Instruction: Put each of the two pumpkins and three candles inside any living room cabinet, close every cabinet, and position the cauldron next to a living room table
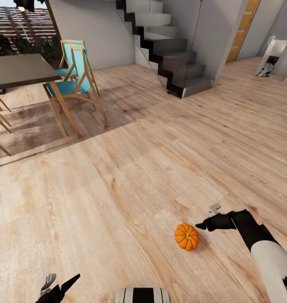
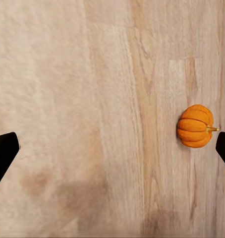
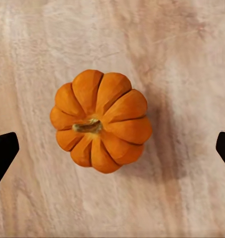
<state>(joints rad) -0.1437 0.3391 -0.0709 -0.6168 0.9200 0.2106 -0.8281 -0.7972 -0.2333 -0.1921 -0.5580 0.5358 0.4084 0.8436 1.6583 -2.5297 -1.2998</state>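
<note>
A: Status, near to far?

B: Left gripper sat at the bottom edge of the head view, black fingers spread wide, holding nothing. Small bright orange ribbed pumpkin lay on the pale wood plank floor, ahead and to the right.

A: Right side?

B: Right gripper hung just beside the pumpkin, apart from it. In its wrist view the fingers stood wide at both edges, with the pumpkin between them, stem up, untouched.

A: Left wrist?

B: Pumpkin off to one side, near one fingertip.

A: Farther out?

B: Dark-topped dining table with teal wooden-framed chairs far left, grey staircase beyond.
</note>
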